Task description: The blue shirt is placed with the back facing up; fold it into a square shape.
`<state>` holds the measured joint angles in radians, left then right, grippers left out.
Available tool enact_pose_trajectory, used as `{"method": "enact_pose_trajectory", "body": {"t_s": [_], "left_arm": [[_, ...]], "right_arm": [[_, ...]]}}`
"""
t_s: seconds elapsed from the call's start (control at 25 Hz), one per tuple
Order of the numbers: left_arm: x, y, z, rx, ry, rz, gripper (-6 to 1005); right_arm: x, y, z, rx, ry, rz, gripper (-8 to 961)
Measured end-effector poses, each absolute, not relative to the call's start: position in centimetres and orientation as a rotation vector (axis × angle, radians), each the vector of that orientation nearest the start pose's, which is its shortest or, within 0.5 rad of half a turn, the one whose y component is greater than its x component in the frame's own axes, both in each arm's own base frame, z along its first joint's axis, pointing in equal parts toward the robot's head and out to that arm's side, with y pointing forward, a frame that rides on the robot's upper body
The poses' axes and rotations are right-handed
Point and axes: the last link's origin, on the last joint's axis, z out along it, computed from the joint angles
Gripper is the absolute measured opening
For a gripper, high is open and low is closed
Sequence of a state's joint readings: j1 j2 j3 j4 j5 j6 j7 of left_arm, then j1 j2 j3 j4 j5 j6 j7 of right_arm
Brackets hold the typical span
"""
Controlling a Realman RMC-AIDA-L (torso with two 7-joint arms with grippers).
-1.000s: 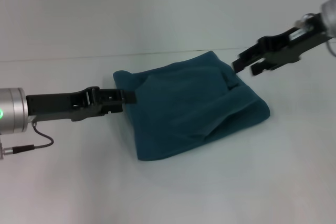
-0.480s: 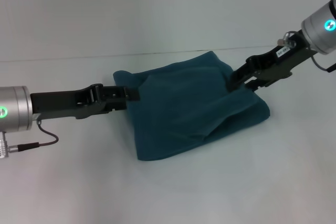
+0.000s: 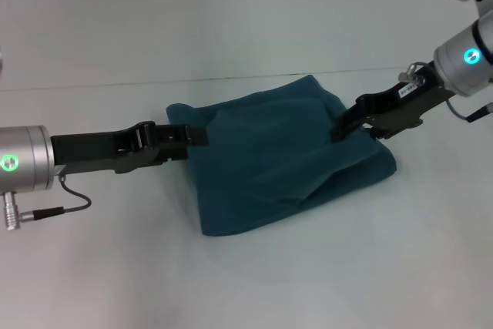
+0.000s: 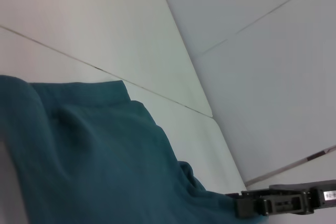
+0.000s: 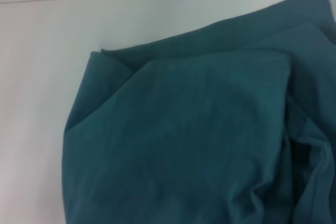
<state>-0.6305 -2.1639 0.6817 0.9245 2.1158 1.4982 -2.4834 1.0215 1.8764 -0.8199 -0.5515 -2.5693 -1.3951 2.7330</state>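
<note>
The blue shirt (image 3: 285, 159) lies folded into a rough, rumpled square on the white table, plain side showing and no letters visible. My left gripper (image 3: 199, 137) is held above the shirt's left edge, near its far left corner. My right gripper (image 3: 356, 130) is open, its fingers still above the shirt's far right edge. The left wrist view shows the shirt (image 4: 94, 161) and the right gripper (image 4: 283, 203) beyond it. The right wrist view is filled by the shirt (image 5: 199, 140).
The white table (image 3: 246, 275) runs all round the shirt. Its back edge meets a pale wall (image 3: 231, 13) just behind the shirt. A grey cable (image 3: 54, 209) hangs from the left arm at the near left.
My right gripper has come down and to the left, and is still above the shirt's right edge. My left gripper has edged slightly right toward the shirt. The shirt has not moved.
</note>
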Motion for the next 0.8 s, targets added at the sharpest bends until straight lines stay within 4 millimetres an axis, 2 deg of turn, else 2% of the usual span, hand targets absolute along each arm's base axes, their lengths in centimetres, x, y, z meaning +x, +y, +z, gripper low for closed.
{"method": "enact_pose_trajectory", "body": {"t_s": [0.48, 0.8], "left_arm": [[-20.9, 37.3, 0.5, -2.319, -1.758, -0.771, 589], [-20.8, 37.5, 0.5, -2.319, -1.752, -0.772, 590]], "right_arm": [[19.9, 43.9, 2.2, -2.221, 1.844, -0.009, 625], [20.4, 43.3, 4.0, -2.21, 1.862, -0.071, 605]]}}
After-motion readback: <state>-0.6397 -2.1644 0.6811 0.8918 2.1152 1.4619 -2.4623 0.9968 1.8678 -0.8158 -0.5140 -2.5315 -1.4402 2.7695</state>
